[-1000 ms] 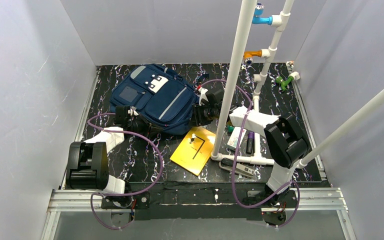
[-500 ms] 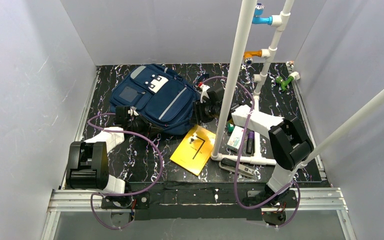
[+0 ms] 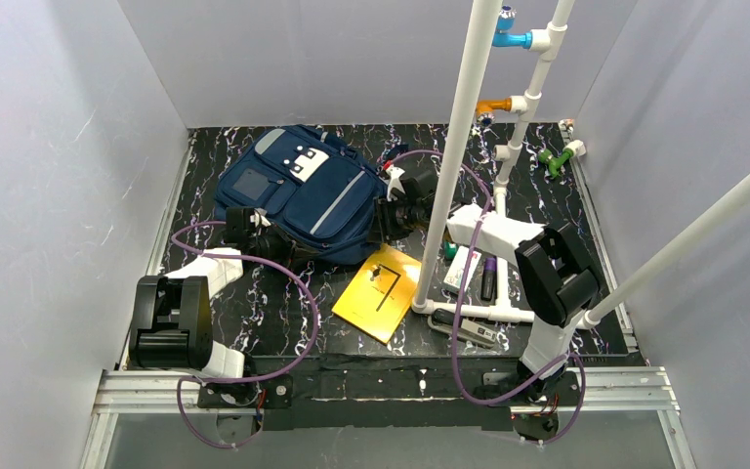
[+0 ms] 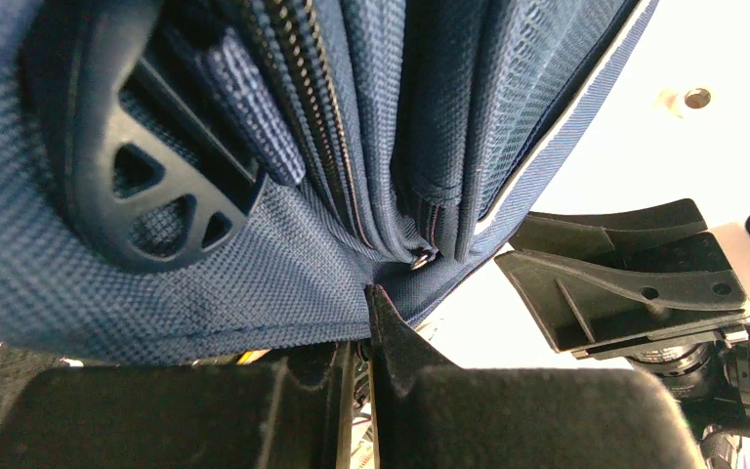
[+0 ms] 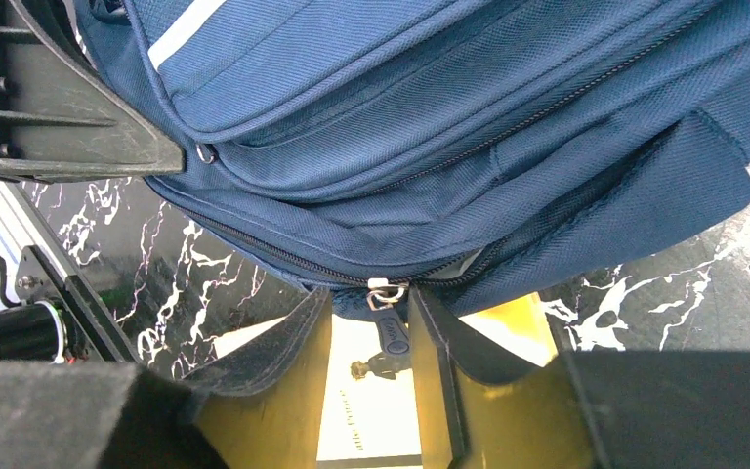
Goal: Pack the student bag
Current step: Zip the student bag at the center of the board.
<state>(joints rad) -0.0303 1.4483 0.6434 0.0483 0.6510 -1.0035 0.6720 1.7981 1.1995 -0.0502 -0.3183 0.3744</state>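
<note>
- The student bag point(image 3: 298, 191) lies flat at about 11 o'clock on the black, white-veined table point(image 3: 273, 303). It is coarse navy weave with a grey stripe point(image 3: 337, 203) and a white patch point(image 3: 308, 161) bearing dark squares.
- A yellow book point(image 3: 379, 291) lies at the bag's 5 o'clock, its corner tucked under the bag's edge. Its small print is too blurred to read.
- A white pipe frame point(image 3: 454, 147) stands at the bag's 3 o'clock, and its upright crosses the overhead view of the right arm.
- Inside the frame's foot lie a dark marker point(image 3: 488, 278) and a small white box point(image 3: 461, 266), with a grey device point(image 3: 467, 330) just outside it.
- The left gripper point(image 4: 363, 322), at the bag's 7 o'clock, is pressed together on the bag's hem, below a black plastic fitting point(image 4: 146, 176) with triangular cut-outs.
- The right gripper point(image 5: 369, 298), at the bag's 3 o'clock edge, is part spread. A dark zipper pull point(image 5: 391, 330) hangs between its fingers, unpinched.
</note>
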